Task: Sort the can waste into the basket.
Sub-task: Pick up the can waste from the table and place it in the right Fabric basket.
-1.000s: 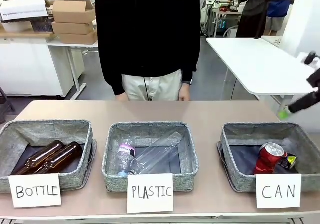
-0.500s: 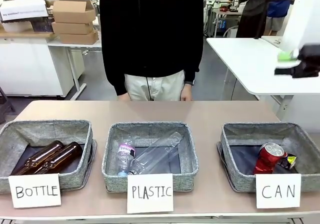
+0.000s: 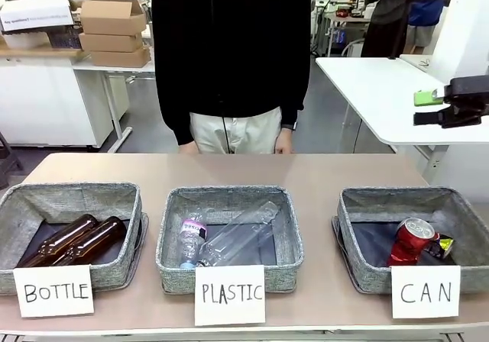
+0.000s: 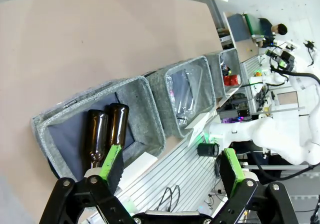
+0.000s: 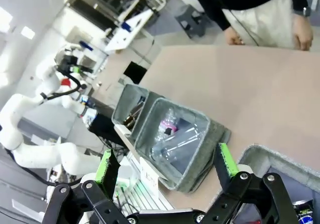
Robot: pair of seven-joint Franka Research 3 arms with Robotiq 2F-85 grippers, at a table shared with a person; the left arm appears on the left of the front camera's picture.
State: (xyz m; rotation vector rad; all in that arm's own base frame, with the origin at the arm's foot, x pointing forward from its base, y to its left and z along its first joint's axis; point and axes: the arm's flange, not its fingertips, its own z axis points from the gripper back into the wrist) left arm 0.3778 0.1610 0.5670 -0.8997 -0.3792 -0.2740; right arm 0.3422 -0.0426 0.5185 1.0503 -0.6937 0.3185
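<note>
1. The right pincer [image 3: 442,107] hangs open and empty in the air above the desk's far right corner, fingers pointing sideways; the left pincer [image 4: 170,166] is open too, holding nothing.
2. The red can [image 3: 411,240] leans inside the basket [image 3: 359,224] marked "CAN", at the desk's near right corner.
3. The crushed dark-blue can [image 3: 443,246] lies just beside the red one, in the same basket.
4. A middle basket [image 3: 172,235] marked "PLASTIC" holds clear plastic bottles [image 3: 237,239].
5. A basket [image 3: 15,204] marked "BOTTLE", at the near left corner, holds two brown glass bottles [image 3: 76,240].
6. A person [image 3: 229,59] in a black top stands at the desk's [image 3: 306,170] far edge.
</note>
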